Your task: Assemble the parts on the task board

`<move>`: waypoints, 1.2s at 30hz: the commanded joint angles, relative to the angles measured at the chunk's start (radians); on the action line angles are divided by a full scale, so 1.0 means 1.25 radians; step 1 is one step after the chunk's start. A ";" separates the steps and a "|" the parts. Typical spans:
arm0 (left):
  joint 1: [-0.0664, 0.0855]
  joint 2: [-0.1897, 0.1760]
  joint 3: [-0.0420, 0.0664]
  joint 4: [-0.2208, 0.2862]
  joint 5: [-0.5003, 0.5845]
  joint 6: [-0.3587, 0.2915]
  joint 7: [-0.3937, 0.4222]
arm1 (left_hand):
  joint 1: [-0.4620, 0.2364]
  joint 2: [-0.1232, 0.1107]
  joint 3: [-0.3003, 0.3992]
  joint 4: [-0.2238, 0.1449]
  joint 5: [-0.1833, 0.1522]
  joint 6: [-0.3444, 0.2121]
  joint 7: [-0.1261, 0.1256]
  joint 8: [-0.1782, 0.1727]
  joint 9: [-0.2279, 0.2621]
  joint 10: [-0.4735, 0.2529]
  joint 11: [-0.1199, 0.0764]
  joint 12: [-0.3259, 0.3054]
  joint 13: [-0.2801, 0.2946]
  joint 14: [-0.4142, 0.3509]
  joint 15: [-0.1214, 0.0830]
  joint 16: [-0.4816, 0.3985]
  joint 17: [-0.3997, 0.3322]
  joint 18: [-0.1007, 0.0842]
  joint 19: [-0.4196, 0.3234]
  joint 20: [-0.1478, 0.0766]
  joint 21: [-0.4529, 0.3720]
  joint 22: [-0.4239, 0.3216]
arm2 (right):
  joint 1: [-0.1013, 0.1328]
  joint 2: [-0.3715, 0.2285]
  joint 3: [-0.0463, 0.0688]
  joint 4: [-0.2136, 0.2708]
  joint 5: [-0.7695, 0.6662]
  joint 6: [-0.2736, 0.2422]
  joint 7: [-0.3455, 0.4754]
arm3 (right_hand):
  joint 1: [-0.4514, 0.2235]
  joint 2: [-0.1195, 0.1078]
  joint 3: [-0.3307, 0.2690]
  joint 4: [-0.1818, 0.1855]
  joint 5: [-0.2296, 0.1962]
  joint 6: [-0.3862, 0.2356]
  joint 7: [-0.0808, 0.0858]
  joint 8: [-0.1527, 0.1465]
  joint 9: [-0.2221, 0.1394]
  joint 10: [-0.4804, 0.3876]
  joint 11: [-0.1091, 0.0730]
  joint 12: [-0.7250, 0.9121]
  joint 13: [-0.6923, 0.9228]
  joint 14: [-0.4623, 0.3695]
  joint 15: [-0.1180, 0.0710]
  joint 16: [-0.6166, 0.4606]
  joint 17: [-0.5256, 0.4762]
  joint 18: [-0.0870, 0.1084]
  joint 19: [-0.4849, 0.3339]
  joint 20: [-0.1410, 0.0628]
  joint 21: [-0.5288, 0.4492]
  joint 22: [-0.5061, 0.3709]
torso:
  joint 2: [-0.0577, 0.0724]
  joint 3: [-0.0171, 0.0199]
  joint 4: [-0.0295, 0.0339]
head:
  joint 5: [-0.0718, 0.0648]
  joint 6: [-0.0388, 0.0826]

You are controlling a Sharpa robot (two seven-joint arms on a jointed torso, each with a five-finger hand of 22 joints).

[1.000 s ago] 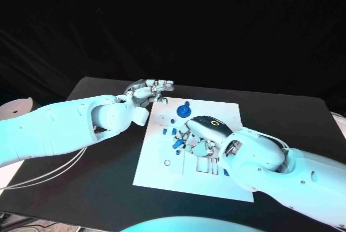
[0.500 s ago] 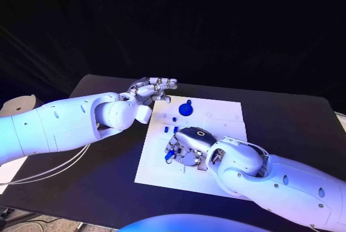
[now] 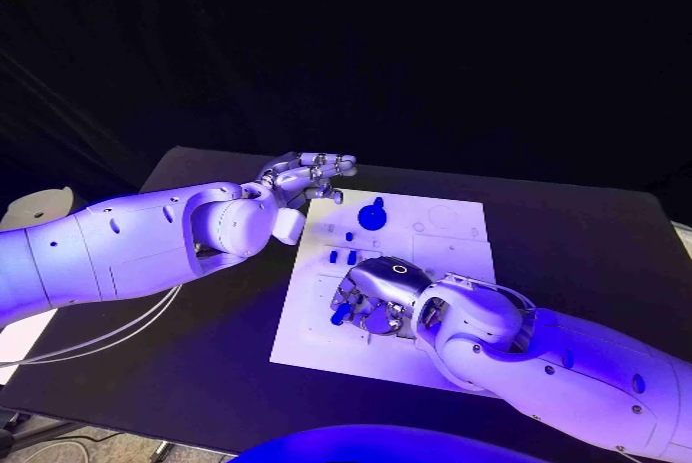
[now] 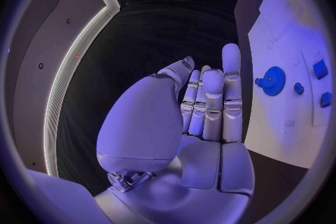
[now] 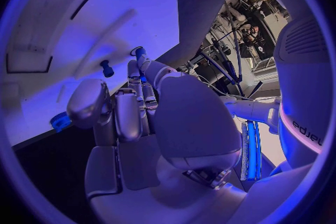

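— Parts first: why does the right hand (image 3: 378, 298) sit so low over the task board (image 3: 450, 251)?
— My guess is that it is working a small blue part (image 3: 338, 313) at its fingertips; the fingers are curled down close together there. Whether they actually pinch the part, I cannot tell.
— And the rest of the parts?
— Just beyond that hand's fingers, a few small blue pegs (image 3: 340, 256) stand on the board. Farther off is the blue gear (image 3: 372, 218).
— The left hand (image 3: 303, 175)?
— Raised past the board's far corner, beside the gear, fingers partly bent and slightly apart, holding nothing. It probably waits clear of the work.
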State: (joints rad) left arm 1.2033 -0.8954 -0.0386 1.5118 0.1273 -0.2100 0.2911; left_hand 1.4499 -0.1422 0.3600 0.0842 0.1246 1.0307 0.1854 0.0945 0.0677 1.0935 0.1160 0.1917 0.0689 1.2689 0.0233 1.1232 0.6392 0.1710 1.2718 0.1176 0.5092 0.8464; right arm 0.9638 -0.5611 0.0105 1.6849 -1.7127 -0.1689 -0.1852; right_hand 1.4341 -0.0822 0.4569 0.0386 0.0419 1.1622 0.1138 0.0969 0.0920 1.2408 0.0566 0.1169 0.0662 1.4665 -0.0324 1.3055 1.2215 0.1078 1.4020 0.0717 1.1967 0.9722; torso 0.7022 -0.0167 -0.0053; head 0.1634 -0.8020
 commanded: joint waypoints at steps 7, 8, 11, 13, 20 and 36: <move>0.000 0.000 0.000 0.000 -0.002 0.016 0.002 | -0.004 -0.004 0.006 0.000 0.002 -0.006 0.002 0.005 0.000 -0.008 -0.001 0.003 -0.001 -0.008 0.000 -0.005 -0.004 0.008 -0.004 0.000 -0.005 -0.001 | -0.003 -0.009 -0.003 0.004 -0.036 0.025 -0.017 | -0.008 0.002 0.004 -0.003 0.005 0.001 0.004 0.006 0.009 -0.005 -0.002 -0.003 0.000 0.038 0.001 0.001 -0.001 0.003 -0.005 -0.003 -0.003 -0.001 | 0.000 -0.0003 0.0003 | 0.000 -0.001; 0.000 0.000 0.000 0.000 -0.002 0.016 0.002 | -0.004 -0.004 0.006 0.000 0.002 -0.006 0.002 0.005 0.000 -0.008 -0.001 0.003 -0.001 -0.008 0.000 -0.005 -0.004 0.008 -0.004 0.000 -0.005 -0.001 | -0.003 -0.009 -0.003 0.005 -0.038 0.024 -0.018 | -0.008 0.002 0.004 -0.003 0.005 0.001 0.004 0.006 0.009 -0.005 -0.002 -0.003 0.000 0.038 0.001 0.001 -0.001 0.003 -0.005 -0.003 -0.003 -0.001 | 0.000 -0.0002 0.0003 | 0.000 -0.001; 0.000 0.000 0.000 0.000 -0.002 0.017 0.001 | -0.004 -0.004 0.006 0.000 0.002 -0.006 0.002 0.005 0.000 -0.008 -0.001 0.003 -0.001 -0.008 0.000 -0.005 -0.004 0.008 -0.004 0.000 -0.005 -0.001 | -0.003 -0.009 -0.003 0.006 -0.043 0.022 -0.023 | -0.008 0.002 0.004 -0.003 0.005 0.001 0.004 0.006 0.009 -0.005 -0.002 -0.003 0.000 0.038 0.001 0.001 -0.001 0.003 -0.005 -0.003 -0.003 -0.001 | 0.000 -0.0004 0.0003 | 0.000 -0.001; 0.000 0.000 0.000 0.000 -0.002 0.017 0.001 | -0.004 -0.004 0.006 0.000 0.002 -0.006 0.002 0.005 0.000 -0.008 -0.001 0.003 -0.001 -0.008 0.000 -0.005 -0.004 0.008 -0.004 0.000 -0.005 -0.001 | -0.003 -0.009 -0.003 0.007 -0.046 0.022 -0.026 | -0.008 0.002 0.004 -0.003 0.005 0.001 0.005 0.006 0.009 -0.005 -0.002 -0.004 0.000 0.038 0.001 0.002 0.000 0.003 -0.005 -0.002 -0.003 0.000 | 0.000 -0.0005 0.0004 | 0.000 -0.001; 0.000 0.000 0.000 0.000 -0.002 0.017 0.001 | -0.004 -0.004 0.006 0.000 0.002 -0.006 0.002 0.005 0.000 -0.008 -0.001 0.003 -0.001 -0.008 0.000 -0.005 -0.004 0.008 -0.004 0.000 -0.005 -0.001 | -0.003 0.002 -0.003 0.005 -0.061 0.055 -0.044 | -0.013 0.000 0.001 -0.002 0.005 -0.001 0.006 0.004 0.009 -0.006 0.000 -0.007 0.000 0.037 0.002 0.001 -0.002 0.003 -0.006 -0.001 -0.004 -0.001 | 0.000 -0.0008 -0.0004 | 0.000 -0.002; 0.000 -0.001 0.000 0.002 -0.002 0.017 -0.001 | -0.004 -0.004 0.006 0.000 0.002 -0.006 0.002 0.005 0.000 -0.008 -0.001 0.003 -0.001 -0.008 0.000 -0.005 -0.004 0.008 -0.004 0.000 -0.005 -0.001 | -0.002 0.022 -0.009 -0.004 -0.063 0.049 -0.047 | -0.061 -0.043 -0.049 0.009 0.006 -0.106 0.021 -0.029 -0.016 -0.146 0.032 -0.041 -0.003 0.031 0.029 -0.016 -0.029 0.011 -0.027 0.025 -0.039 -0.048 | -0.001 -0.0012 -0.0003 | -0.001 -0.003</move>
State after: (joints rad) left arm 1.2033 -0.8972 -0.0386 1.5115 0.1272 -0.2067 0.2866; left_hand 1.4499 -0.1422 0.3600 0.0842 0.1246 1.0307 0.1854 0.0945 0.0677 1.0898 0.1123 0.1917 0.0690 1.2653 0.0198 1.1232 0.6350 0.1710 1.2718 0.1176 0.5092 0.8465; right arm 0.9632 -0.5354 0.0004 1.6805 -1.7793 -0.1123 -0.2384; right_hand 1.3609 -0.1267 0.4006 0.0492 0.0503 1.0344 0.1405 0.0631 0.0737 1.0644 0.0987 0.0630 0.0612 1.4663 -0.0035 1.2879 1.1865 0.1077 1.3690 0.0972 1.1523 0.9139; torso 0.7014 -0.0182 -0.0052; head 0.1618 -0.8053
